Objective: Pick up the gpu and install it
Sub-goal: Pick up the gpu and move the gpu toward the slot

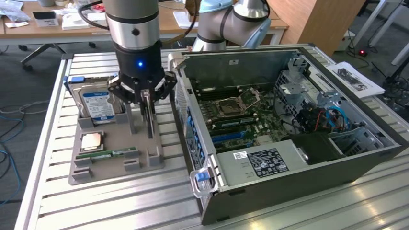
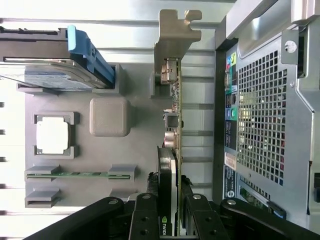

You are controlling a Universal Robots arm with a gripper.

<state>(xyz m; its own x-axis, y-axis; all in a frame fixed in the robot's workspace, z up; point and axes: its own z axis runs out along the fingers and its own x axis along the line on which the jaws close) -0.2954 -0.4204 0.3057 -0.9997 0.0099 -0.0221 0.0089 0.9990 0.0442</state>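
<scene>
a slatted metal table (image 1: 96,206) carries an open computer case (image 1: 288,182) by its exterior view's right edge. the exterior view looks down onto the motherboard (image 1: 246,120), the wrist view onto the case's perforated rear wall. a grey tray (image 1: 115,175) lies just beside it. the gpu (image 2: 166,162) hangs on edge above the tray's case-side edge. the gripper (image 2: 169,179) is half closed, a finger pressed on each face. hard drive (image 1: 97,103), cpu (image 1: 91,140) and memory stick (image 1: 108,154) sit toward the opposite edge.

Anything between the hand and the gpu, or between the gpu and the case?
Nothing at the hand: its fingers flank the gpu. The case's wall rises between gpu and motherboard; its top is open.
</scene>
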